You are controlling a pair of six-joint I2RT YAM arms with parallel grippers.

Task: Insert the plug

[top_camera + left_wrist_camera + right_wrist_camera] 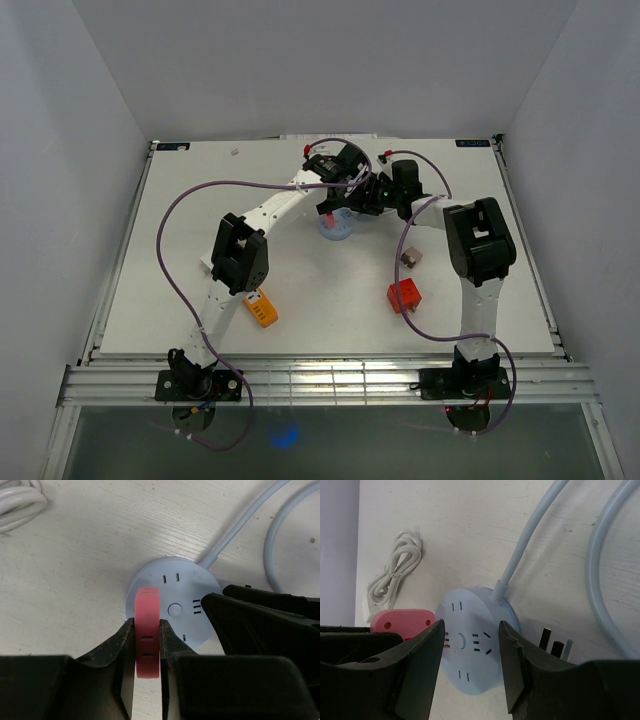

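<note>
A round light-blue socket lies flat at the table's far middle. My left gripper is shut on a pink plug and holds it at the socket's near-left rim. In the right wrist view the plug sits just left of the socket. Its metal prongs reach the face's left edge; I cannot tell whether they sit in slots. My right gripper is open, its fingers over the socket's face on either side of the centre button.
The socket's pale blue cord loops off to the right and ends in a dark-pronged plug. A coiled white cable lies to the left. Nearer the arms' bases sit an orange block, a red block and a small grey adapter.
</note>
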